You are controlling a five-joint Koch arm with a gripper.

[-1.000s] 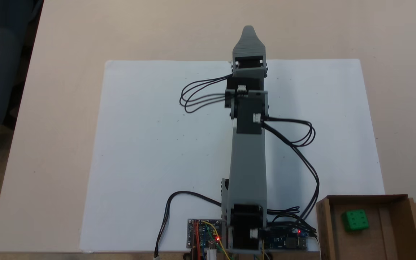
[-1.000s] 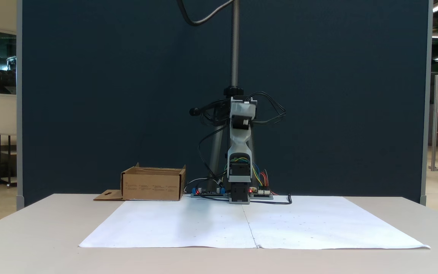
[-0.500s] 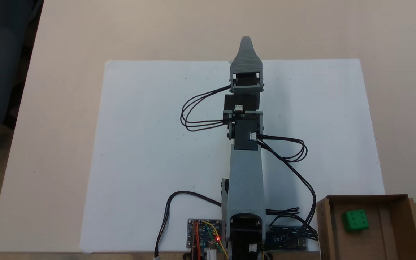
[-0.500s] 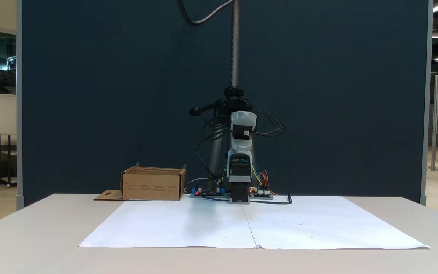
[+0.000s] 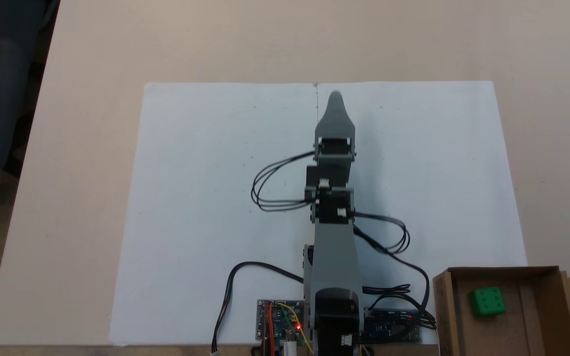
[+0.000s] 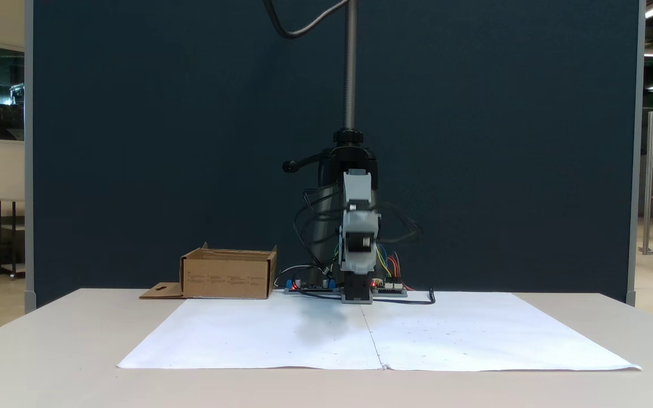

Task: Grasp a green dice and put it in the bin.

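Green, the small pipped dice (image 5: 486,301) lies inside the shallow brown cardboard bin (image 5: 540,312), well apart from the grey gripper (image 5: 335,96). One tapered tip shows over the white paper sheet (image 5: 201,198), so whether the jaws are parted I cannot tell.

We see a matt grey plastic arm (image 5: 334,257) over smooth white paper (image 5: 206,198) on a matt beige worktop (image 5: 92,59). The bin (image 5: 537,321) is rough brown cardboard; the dice (image 5: 486,301) is smooth, bright green plastic. Behind stands a threaded metal pole (image 6: 350,62).
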